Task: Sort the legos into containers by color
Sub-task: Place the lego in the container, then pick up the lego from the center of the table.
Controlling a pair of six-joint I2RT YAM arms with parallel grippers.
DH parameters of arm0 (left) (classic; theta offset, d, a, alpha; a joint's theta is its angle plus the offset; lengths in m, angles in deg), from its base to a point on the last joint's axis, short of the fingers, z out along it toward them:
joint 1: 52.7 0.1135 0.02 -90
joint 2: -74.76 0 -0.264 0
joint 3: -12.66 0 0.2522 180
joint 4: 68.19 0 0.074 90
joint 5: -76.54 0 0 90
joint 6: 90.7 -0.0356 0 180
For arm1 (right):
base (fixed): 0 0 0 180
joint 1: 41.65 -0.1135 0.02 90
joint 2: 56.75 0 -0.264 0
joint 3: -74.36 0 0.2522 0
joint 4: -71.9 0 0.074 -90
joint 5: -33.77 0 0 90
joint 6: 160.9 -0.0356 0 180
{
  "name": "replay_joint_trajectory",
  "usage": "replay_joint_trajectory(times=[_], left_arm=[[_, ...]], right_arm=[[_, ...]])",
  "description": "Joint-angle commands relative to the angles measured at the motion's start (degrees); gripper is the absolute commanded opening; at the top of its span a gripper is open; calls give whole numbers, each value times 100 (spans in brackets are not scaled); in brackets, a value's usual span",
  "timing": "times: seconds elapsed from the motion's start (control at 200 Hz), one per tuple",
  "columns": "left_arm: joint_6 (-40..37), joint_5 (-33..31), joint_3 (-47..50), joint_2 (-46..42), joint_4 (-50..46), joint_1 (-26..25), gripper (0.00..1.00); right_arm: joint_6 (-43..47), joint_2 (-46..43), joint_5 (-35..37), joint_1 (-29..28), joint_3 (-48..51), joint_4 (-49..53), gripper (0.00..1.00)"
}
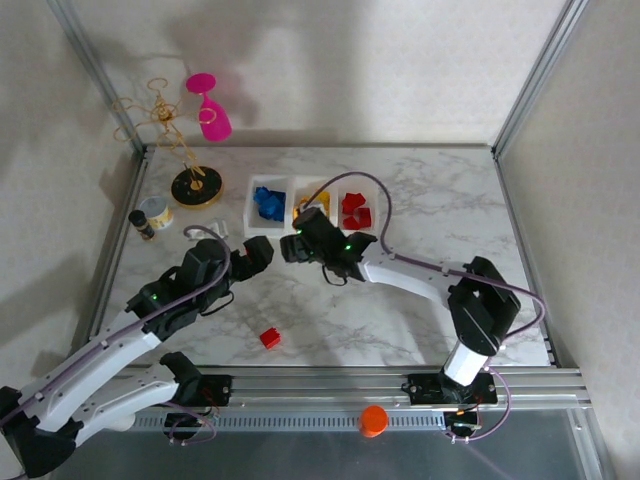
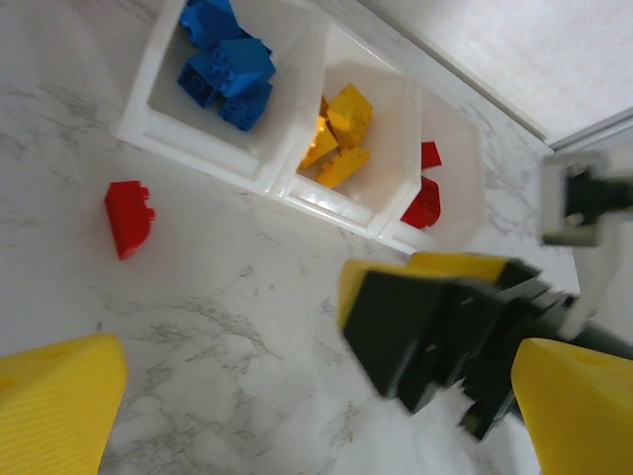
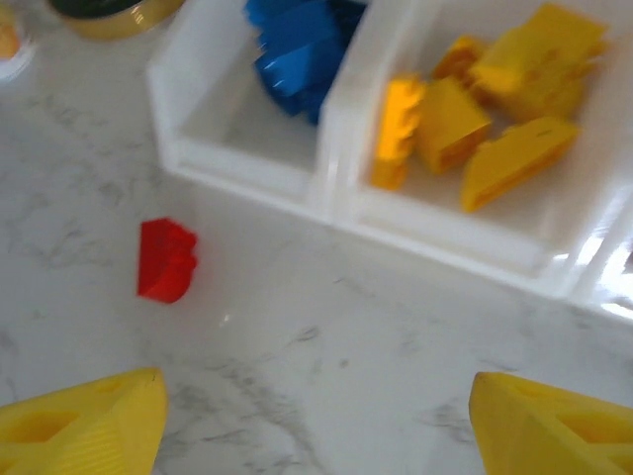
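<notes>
Marble tabletop [image 1: 420, 300] carried three joined bins [image 3: 247, 163] at 12 o'clock: blue bricks [image 1: 267, 200] left, yellow bricks [image 3: 495, 109] middle, red bricks [image 1: 355, 210] right. One loose red brick [image 3: 166, 259] lay near the row's 7 o'clock corner. Left claw [image 1: 262, 252] gaped wide, empty. Right claw [image 1: 291, 246] was spread, holding nothing.

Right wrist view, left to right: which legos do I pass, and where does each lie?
Red lego loose on the table → blue legos in one bin → yellow legos in the next bin.
</notes>
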Motion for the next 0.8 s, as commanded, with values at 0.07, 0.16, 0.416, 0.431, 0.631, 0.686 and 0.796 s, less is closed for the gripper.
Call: replay_joint_trajectory(times=[0.07,0.16,0.416,0.431,0.631,0.686,0.796], left_arm=[[208,-543,112,-544,-857,61,100],[273,-658,38,-711,-1138,68,100],[482,-800,61,-968,-1439,88,100],[495,-800,69,-984,-1440,88,100],[619,-952,119,-1109,-1457,92,100],[618,-988,110,-1131,-1471,97,100],[605,-1028,120,-1123,-1479,99,99]], right_arm=[[129,939,-103,-415,-511,-350,84],[152,1382,-231,-456,-894,-319,86],[343,2569,138,-496,-2091,-39,84],[352,2602,156,-491,-2137,-37,83],[593,3269,293,-484,-2883,154,72],[656,3389,306,-490,-3030,192,67],[701,3570,339,-470,-3174,169,58]])
